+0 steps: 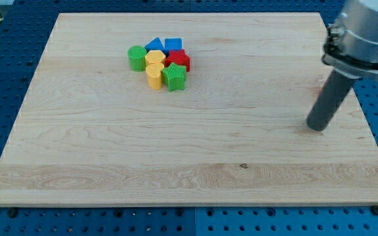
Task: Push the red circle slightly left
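Note:
My tip (317, 127) rests on the wooden board (176, 151) near the view's right edge. A thin sliver of red (318, 90) shows at the rod's left side, just above the tip. It may be the red circle, but the rod hides most of it and its shape cannot be made out. The tip is far to the right of the block cluster.
A tight cluster sits at the upper left: a green circle (136, 58), a blue triangle (153, 44), a blue block (173, 45), a red block (178, 60), a yellow heart (154, 59), another yellow block (154, 77) and a green block (175, 77).

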Controlling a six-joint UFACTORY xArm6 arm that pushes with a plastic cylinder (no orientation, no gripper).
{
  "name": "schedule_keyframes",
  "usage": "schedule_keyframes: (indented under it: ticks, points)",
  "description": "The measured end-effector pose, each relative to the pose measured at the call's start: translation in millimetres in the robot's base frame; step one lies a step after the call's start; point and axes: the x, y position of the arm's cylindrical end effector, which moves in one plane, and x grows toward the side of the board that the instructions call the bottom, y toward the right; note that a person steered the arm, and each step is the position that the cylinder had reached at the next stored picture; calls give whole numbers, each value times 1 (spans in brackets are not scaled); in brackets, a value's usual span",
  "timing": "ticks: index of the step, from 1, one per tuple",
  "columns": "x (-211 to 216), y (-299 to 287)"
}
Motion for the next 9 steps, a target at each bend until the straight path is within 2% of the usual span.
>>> schedule_keyframes:
  ticks: [2, 3, 4, 9]
  points:
    - [-34, 71]
    - [-66, 74]
    - [-84, 46]
    - [-22, -104]
